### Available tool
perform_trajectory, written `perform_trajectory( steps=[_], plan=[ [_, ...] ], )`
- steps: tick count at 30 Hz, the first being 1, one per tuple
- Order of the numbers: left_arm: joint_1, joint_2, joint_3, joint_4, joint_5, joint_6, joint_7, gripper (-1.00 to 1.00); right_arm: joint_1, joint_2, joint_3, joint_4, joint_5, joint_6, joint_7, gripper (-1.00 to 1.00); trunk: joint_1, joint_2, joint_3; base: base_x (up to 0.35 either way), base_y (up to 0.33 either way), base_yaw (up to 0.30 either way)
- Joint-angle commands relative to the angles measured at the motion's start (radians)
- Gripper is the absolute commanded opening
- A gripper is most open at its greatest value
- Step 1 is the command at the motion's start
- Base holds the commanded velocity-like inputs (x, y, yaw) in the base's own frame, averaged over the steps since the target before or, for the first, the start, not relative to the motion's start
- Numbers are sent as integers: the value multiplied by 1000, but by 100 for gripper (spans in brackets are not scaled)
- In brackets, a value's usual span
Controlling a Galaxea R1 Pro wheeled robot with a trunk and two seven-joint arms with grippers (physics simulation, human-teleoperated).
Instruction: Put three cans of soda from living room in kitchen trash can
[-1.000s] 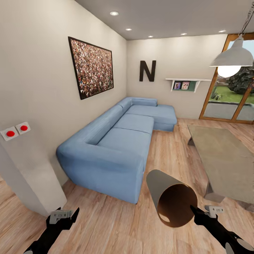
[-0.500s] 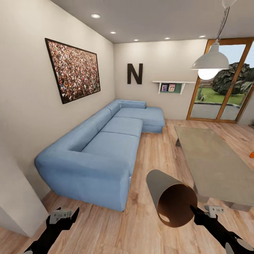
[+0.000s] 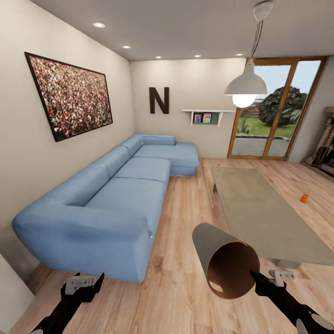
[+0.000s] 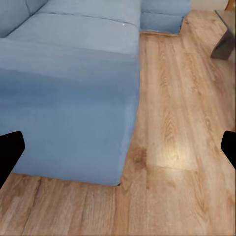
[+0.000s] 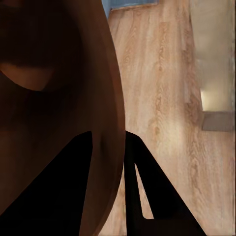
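Note:
My right gripper is shut on the rim of the copper-brown trash can, held tilted above the floor with its dark opening toward me. In the right wrist view the two fingers pinch the bin's wall, one inside and one outside. One orange soda can stands far off beside the right edge of the grey low table, apparently on the floor. The other cans are out of view. My left gripper hangs open and empty near the sofa's end, fingertips spread wide.
The long blue corner sofa runs along the left wall, its near end close to my left arm. A strip of wood floor lies between sofa and table. A pendant lamp hangs over the table; glass garden doors stand at the back right.
The whole view has swung right and moved into the room: sofa and picture slide left, the wall corner with red buttons drops out, the orange can appears. Both grippers keep their pose.

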Motion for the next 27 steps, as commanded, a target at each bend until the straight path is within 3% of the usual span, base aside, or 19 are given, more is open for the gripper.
perform_trajectory(
  steps=[1,27],
  plan=[
    [0,0,0,0,0,0,0,100,0,0,0,-2,-11,1,3,-100,0,0,1,0,-289,-179],
    [0,0,0,0,-1,-2,-2,100,0,1,0,-2,-11,1,2,-100,0,0,33,0,-289,-180]
  ],
)
